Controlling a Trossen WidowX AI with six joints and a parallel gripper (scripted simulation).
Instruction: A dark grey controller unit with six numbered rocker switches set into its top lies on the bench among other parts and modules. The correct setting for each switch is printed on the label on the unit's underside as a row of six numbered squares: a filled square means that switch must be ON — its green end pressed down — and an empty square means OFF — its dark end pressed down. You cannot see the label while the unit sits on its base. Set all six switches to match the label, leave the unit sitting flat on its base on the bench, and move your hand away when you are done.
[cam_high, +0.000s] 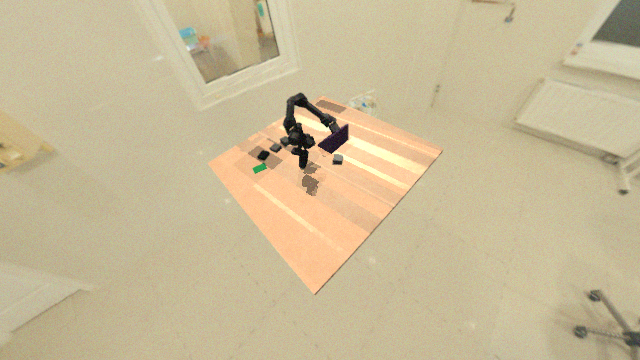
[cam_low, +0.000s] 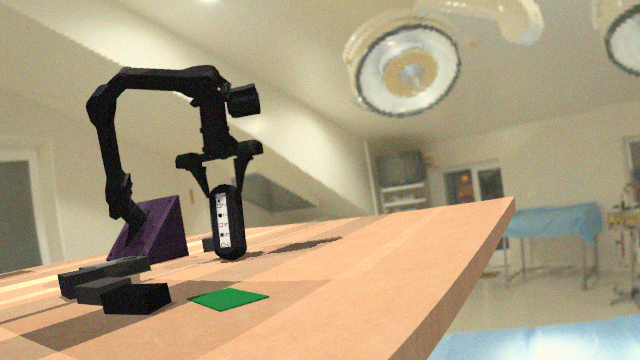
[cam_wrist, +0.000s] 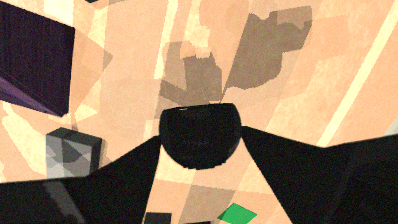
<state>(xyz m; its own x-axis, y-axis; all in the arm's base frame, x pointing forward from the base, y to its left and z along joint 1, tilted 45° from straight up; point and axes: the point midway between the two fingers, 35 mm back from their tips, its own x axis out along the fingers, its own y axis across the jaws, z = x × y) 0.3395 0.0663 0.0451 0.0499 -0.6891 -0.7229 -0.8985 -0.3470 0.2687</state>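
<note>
The dark controller unit (cam_high: 303, 160) (cam_low: 239, 225) (cam_wrist: 200, 142) hangs on end, long side upright, with its lower end close to the bench (cam_high: 320, 240) (cam_low: 350, 280). Whether it touches the bench is unclear. My gripper (cam_high: 303, 149) (cam_low: 224, 194) (cam_wrist: 201, 135) points down and is shut on the unit's upper end, one finger on each side. The white label (cam_low: 224, 230) faces the exterior view. It shows a column of small squares: filled ones show near the middle and lower down, with empty ones between; the top ones are too small to read surely. The rocker switches are hidden.
A purple wedge (cam_high: 334, 141) (cam_low: 172, 230) (cam_wrist: 35, 55) stands near the arm's base. A grey block (cam_high: 337, 159) (cam_low: 207, 244) (cam_wrist: 70, 150) lies near it. A black module (cam_high: 263, 155) (cam_low: 136, 299) and other dark modules lie beside a flat green square (cam_high: 259, 168) (cam_low: 228, 299) (cam_wrist: 237, 214).
</note>
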